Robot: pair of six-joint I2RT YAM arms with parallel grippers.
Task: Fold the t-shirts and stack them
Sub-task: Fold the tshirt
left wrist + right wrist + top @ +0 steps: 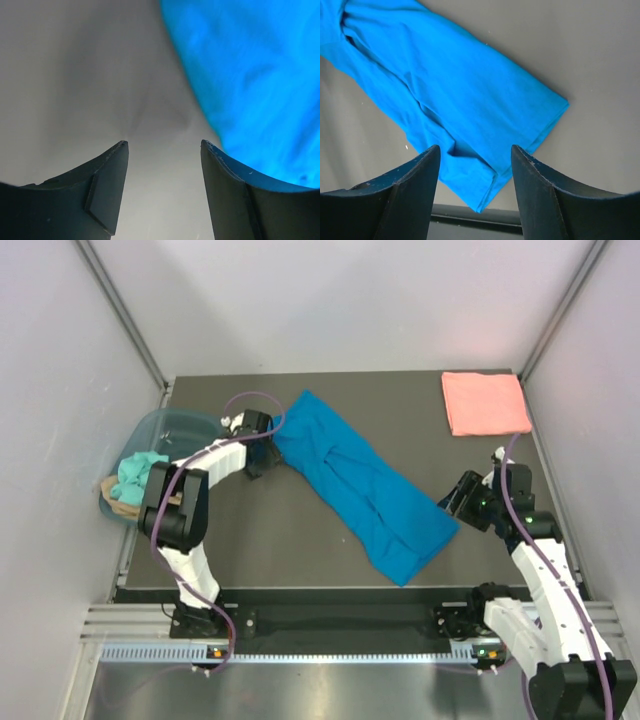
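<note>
Tub (185, 420) left, pink shirt (485, 403) far-right — folded

No readable text, label or number anywhere.

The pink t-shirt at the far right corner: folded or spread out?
Folded: the pink t-shirt lies as a compact rectangle, no sleeves showing.

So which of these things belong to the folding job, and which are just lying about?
Part of the job: blue t-shirt, stretched across mid-table; salmon pink t-shirt, folded, at the far right corner.
Lying about: translucent plastic tub at the left edge; teal cloth in it.
</note>
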